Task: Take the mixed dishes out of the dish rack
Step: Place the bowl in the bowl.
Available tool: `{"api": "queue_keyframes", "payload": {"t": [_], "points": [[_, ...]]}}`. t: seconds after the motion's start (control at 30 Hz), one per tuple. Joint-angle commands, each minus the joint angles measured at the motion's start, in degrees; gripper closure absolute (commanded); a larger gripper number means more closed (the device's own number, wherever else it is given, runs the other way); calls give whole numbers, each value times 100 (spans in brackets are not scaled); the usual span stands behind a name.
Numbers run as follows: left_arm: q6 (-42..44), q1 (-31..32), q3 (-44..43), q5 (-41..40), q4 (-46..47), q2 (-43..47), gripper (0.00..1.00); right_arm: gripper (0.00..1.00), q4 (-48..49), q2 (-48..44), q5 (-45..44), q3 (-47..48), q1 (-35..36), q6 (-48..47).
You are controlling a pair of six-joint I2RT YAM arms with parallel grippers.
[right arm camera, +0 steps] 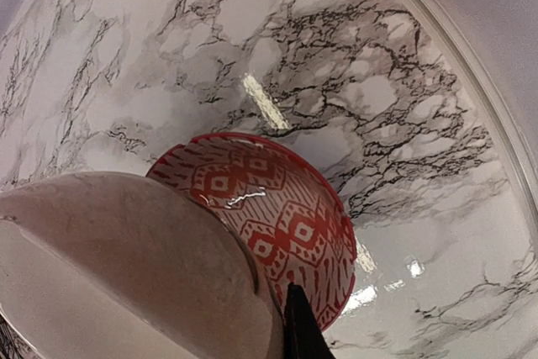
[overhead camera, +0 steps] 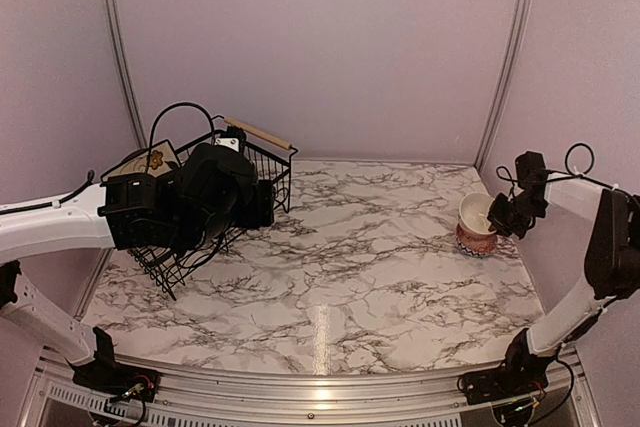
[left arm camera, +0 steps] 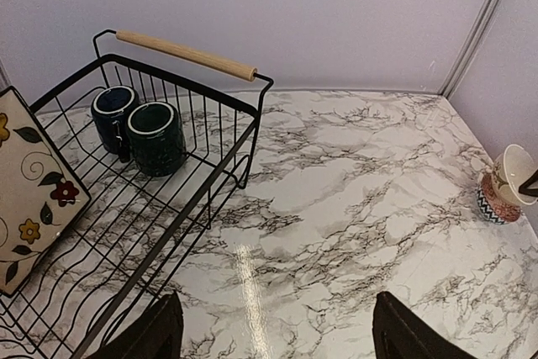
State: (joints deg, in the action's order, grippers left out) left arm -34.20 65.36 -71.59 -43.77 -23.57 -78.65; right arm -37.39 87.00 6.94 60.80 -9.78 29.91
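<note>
Right gripper [overhead camera: 505, 215] pinches a cream bowl [overhead camera: 474, 209] tilted in a red-patterned bowl [overhead camera: 474, 241]; left gripper [left arm camera: 277, 338] gapes above black wire rack [left arm camera: 134, 208].

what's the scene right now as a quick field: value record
rack: dish rack at the left of the table
in rack: two dark mugs side by side, square flowered plate
left gripper: open, holding nothing, above the rack's near edge
right gripper: shut on the rim of the cream bowl
cream bowl: tilted over the red patterned bowl, at the table's right
</note>
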Motion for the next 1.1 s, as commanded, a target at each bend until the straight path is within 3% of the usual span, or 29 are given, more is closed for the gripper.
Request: {"api": "queue_keyframes", "payload": {"t": [0.0,0.77,1.07], "points": [[82,-32,-4,-113,42,57,20,100,245,-151,-128,115,-33,-76],[230,-32,-210,-71,81,-105,20,100,408,133,-273,-93,-35,-313],[218,-31,-214,-27,90,-158,20,90,434,162,-433,-75,-33,-359]]}}
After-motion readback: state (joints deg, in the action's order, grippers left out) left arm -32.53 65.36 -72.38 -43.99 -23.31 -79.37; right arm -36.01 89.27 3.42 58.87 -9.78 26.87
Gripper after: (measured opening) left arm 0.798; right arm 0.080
